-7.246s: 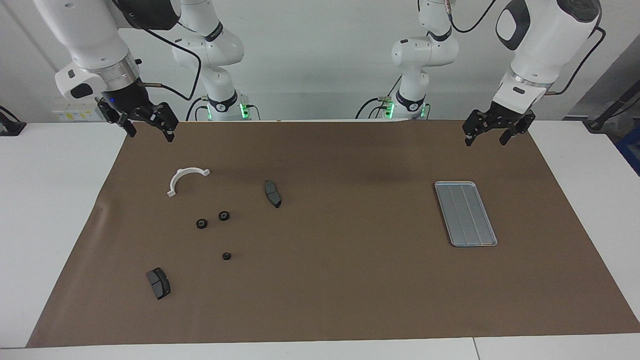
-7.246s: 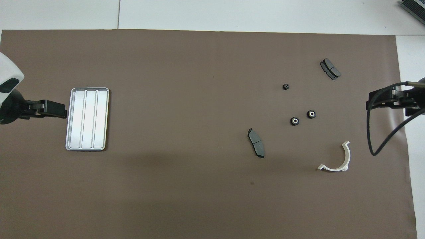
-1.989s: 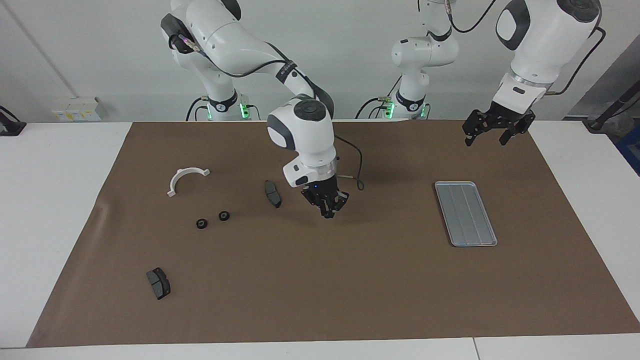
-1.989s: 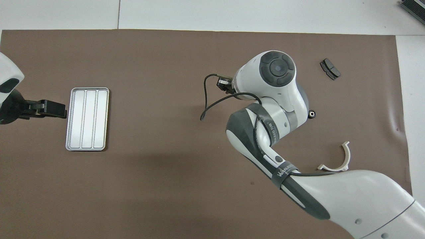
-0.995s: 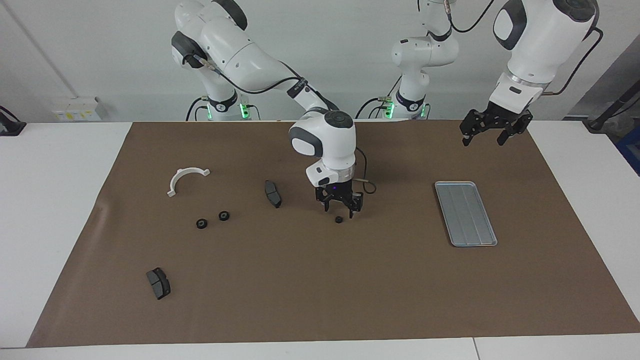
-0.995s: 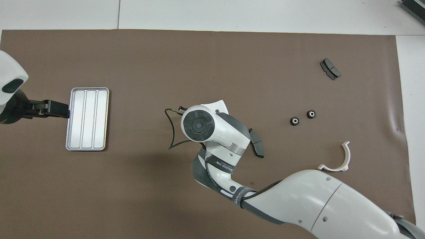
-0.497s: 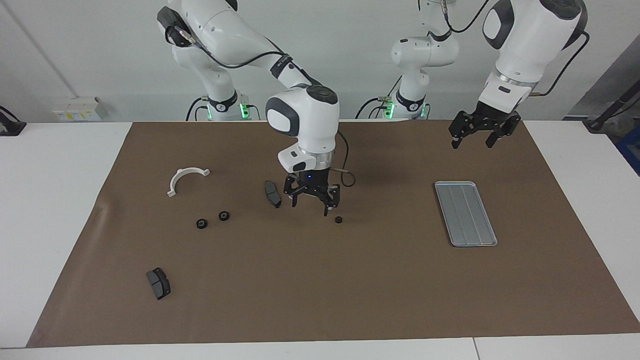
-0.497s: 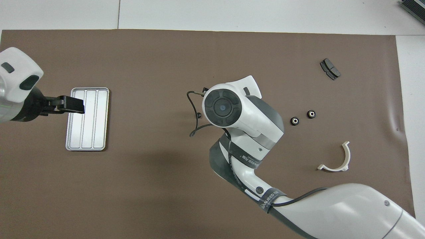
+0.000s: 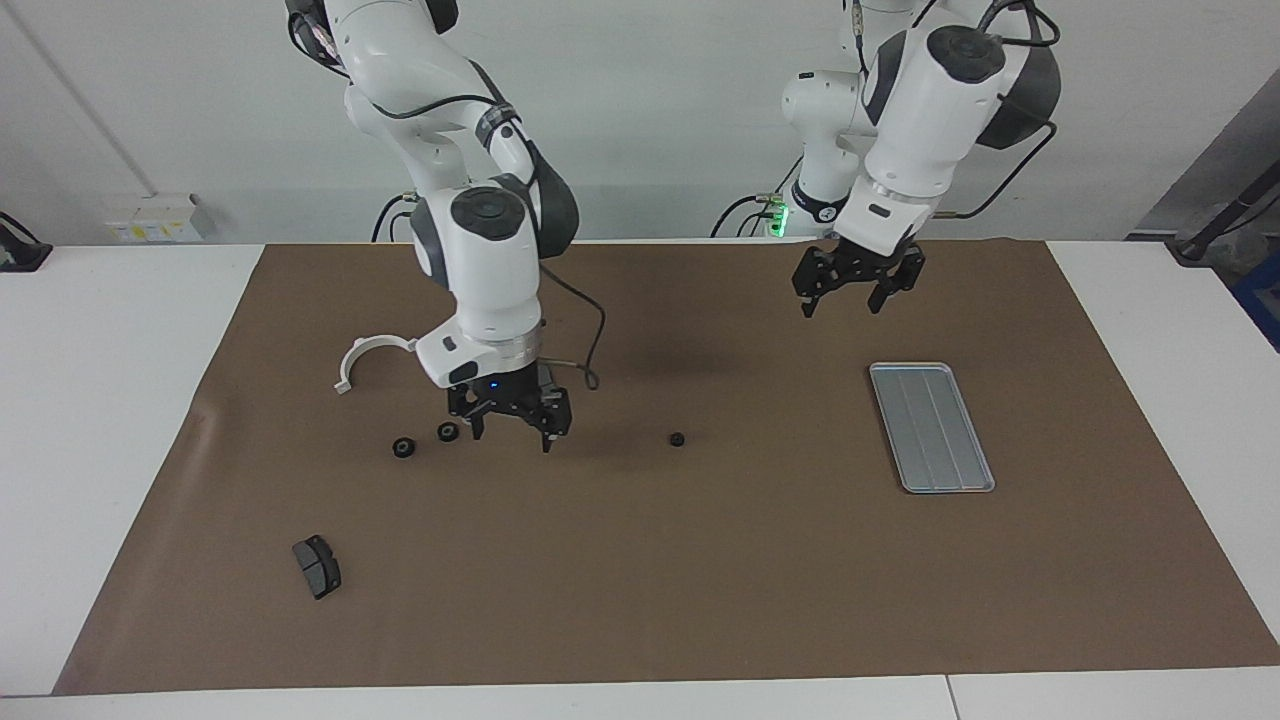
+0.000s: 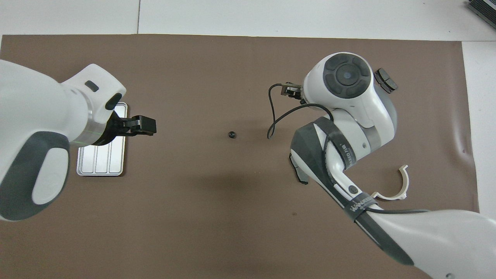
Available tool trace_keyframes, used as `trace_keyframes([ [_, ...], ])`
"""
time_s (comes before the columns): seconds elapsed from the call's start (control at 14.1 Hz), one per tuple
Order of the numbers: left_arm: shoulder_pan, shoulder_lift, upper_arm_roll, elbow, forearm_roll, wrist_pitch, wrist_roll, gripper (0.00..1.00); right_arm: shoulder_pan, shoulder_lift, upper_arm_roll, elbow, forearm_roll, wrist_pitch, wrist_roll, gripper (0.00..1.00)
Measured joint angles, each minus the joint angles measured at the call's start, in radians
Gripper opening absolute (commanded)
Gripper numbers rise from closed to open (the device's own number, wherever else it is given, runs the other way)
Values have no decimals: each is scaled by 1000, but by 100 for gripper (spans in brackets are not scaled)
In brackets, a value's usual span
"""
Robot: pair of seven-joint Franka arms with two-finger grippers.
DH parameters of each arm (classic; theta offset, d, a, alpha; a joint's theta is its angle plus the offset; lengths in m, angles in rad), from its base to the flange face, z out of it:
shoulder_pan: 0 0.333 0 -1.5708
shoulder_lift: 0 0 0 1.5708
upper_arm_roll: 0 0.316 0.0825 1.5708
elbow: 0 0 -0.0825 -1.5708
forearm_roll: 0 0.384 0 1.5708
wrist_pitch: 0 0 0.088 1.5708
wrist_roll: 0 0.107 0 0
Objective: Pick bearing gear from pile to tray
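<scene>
Facing view, bearing gear: a small black round piece (image 9: 677,439) lay alone on the brown mat (image 9: 700,560), between the pile and the tray (image 9: 931,427).
Facing view, right tool (image 9: 511,425): jaws wide, holding nothing, raised over the mat beside two black round pieces (image 9: 425,439), well apart from the lone piece.
Facing view, left tool (image 9: 843,297): jaws wide, empty, raised over the mat near the tray.
Facing view, surroundings: white tabletop (image 9: 110,330), white bracket (image 9: 372,357), one brake pad (image 9: 317,566), pale wall.
Overhead view, bearing gear: the lone piece (image 10: 231,135) sat on open mat (image 10: 193,217) between the two arms.
Overhead view, left tool (image 10: 149,126): beside the tray (image 10: 101,169), which its arm partly covered.
Overhead view, right tool: hidden under its own arm.
</scene>
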Motion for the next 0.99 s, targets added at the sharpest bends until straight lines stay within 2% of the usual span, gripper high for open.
trace_keyframes([
  [0.14,-37,91,0,50,0,43,-40,100,-1,-17,-77,-62,80,26,-163,100],
  [0.28,-66,176,3,91,2,61,-61,100,-2,-38,-133,-157,101,94,-280,100],
  [0.57,-129,356,4,204,42,128,-147,100,-2,-53,-194,-302,115,208,-406,100],
  [0.78,-150,412,4,216,42,198,-157,100,-2,-72,-225,-361,199,221,-538,100],
  [0.99,-165,438,4,211,46,258,-166,100,-2,-86,-251,-427,222,262,-657,100],
])
